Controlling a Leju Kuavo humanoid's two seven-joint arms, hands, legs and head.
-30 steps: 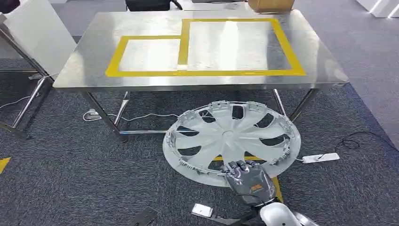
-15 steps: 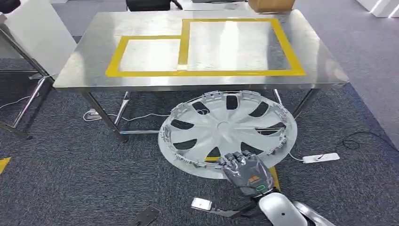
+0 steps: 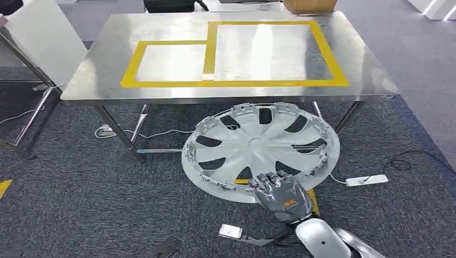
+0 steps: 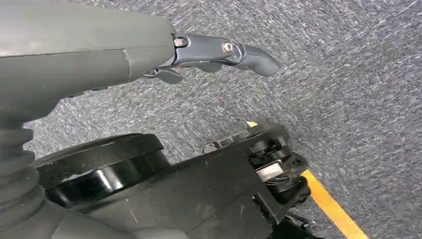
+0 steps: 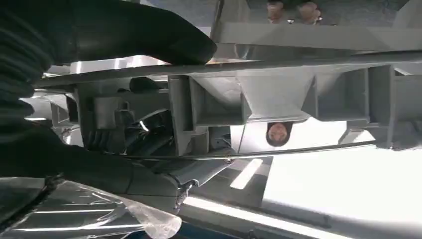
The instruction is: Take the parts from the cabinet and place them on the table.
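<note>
A silver wheel cover point(image 3: 253, 145) with several curved spokes hangs tilted above the carpet, just before the steel table's point(image 3: 97, 70) front edge. My right hand point(image 3: 282, 193) grips its near rim from below. In the right wrist view the ribbed back of the wheel cover point(image 5: 278, 94) runs across the picture, with my right hand point(image 5: 124, 45) clamped over its edge. Two yellow tape rectangles lie on the table, a small one point(image 3: 134, 62) and a larger one point(image 3: 328, 54); both are bare. My left hand point(image 4: 99, 45) hangs over the carpet, holding nothing.
A white power strip point(image 3: 367, 180) and cables lie on the carpet to the right. A small white object point(image 3: 230, 232) is fixed to my right wrist by a bracket. A white panel point(image 3: 43, 37) on a frame stands left of the table, and a cardboard box point(image 3: 309, 5) sits beyond it.
My right hand has carried the wheel cover a little up and left, closer to the table's front edge. In the last half second it has barely moved.
</note>
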